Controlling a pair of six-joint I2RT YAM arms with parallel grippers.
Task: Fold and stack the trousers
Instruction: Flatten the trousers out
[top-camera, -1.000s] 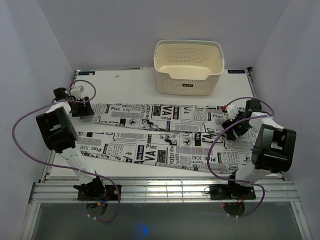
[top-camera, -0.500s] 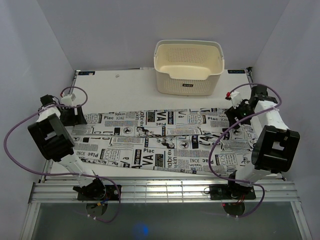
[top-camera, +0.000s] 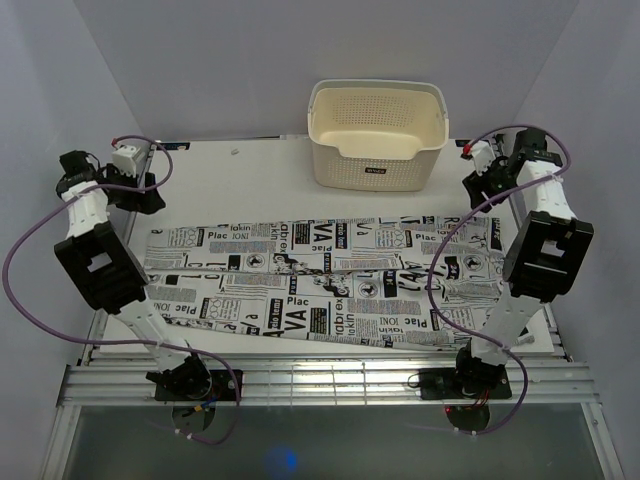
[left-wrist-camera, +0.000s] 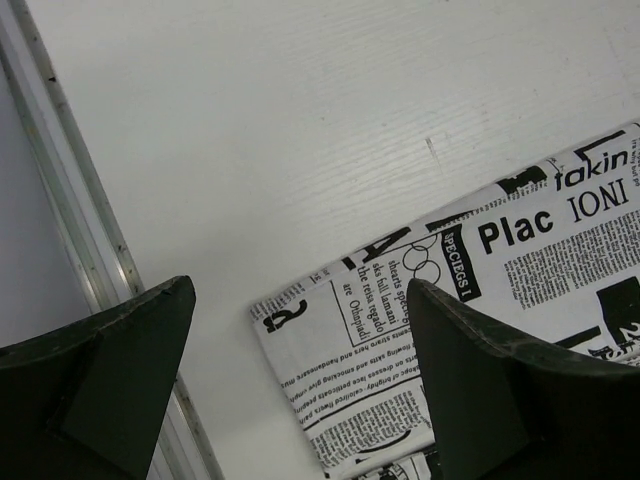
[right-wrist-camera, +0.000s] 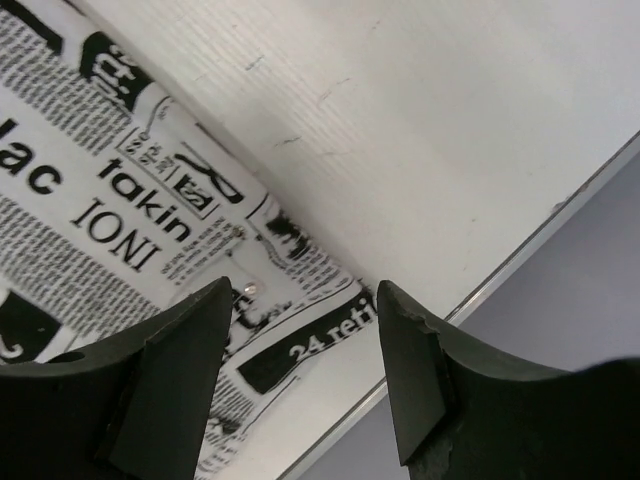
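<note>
The trousers (top-camera: 320, 285), white cloth with black newspaper print, lie flat across the table, not yet folded lengthwise, with the two legs side by side. My left gripper (top-camera: 140, 190) is open and empty, raised above the table beyond the trousers' far left corner (left-wrist-camera: 330, 330). My right gripper (top-camera: 478, 192) is open and empty, raised beyond the trousers' far right corner (right-wrist-camera: 300, 300). In the left wrist view the gripper (left-wrist-camera: 300, 300) frames the cloth corner below it. In the right wrist view the gripper (right-wrist-camera: 305, 295) frames the waistband end with a small metal snap (right-wrist-camera: 248, 289).
A cream perforated basket (top-camera: 377, 135) stands at the back of the table, between the two grippers. A metal rail (left-wrist-camera: 90, 250) edges the table on the left, and the table's right edge (right-wrist-camera: 520, 250) runs close to the right gripper.
Both grippers let go of the far leg after drawing it in beside the near one. Both arms have risen and drawn back toward the far corners.
</note>
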